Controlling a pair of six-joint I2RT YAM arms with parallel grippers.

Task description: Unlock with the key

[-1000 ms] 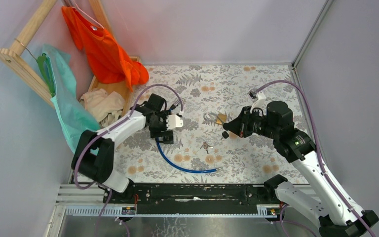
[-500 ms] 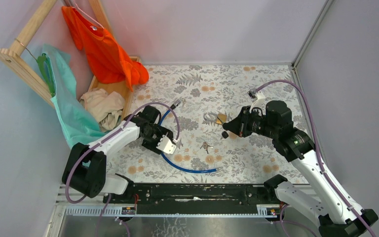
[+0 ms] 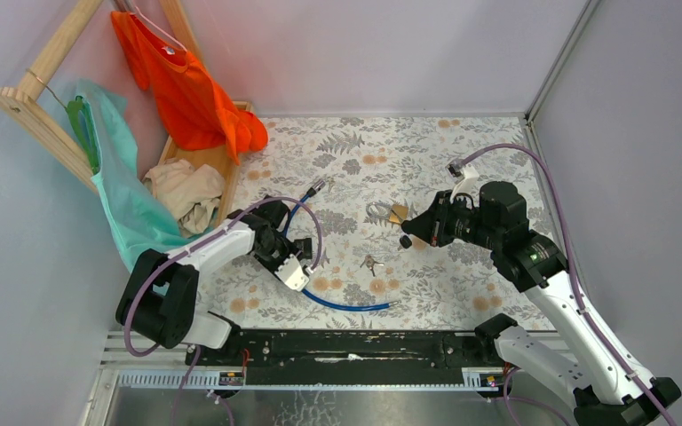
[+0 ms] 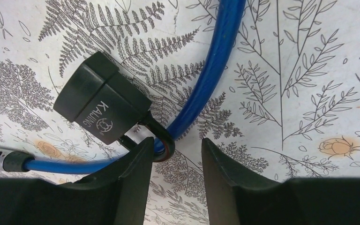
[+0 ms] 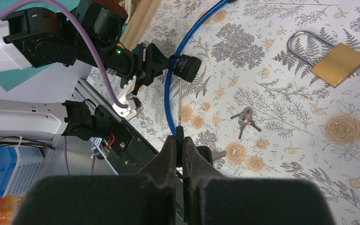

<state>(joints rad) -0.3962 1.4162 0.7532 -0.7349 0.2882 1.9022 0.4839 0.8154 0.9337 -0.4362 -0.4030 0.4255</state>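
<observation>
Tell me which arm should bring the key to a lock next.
Right. The right claw is shut on the key, high above the table. The left claw is open and empty, down at the cable lock, so it looks better suited to steadying that.

Bright, even light — soft shadows, near pincers blurred

The surface is showing white, printed all over with grey ferns and orange roses. The cable is showing bright blue, and the lock body on it is showing black with white lettering. The padlock is gleaming brass under a silver shackle, and the loose keys are shining silver. The key is showing a black head. An orange garment and a teal garment are hanging on a pale wooden rack.
</observation>
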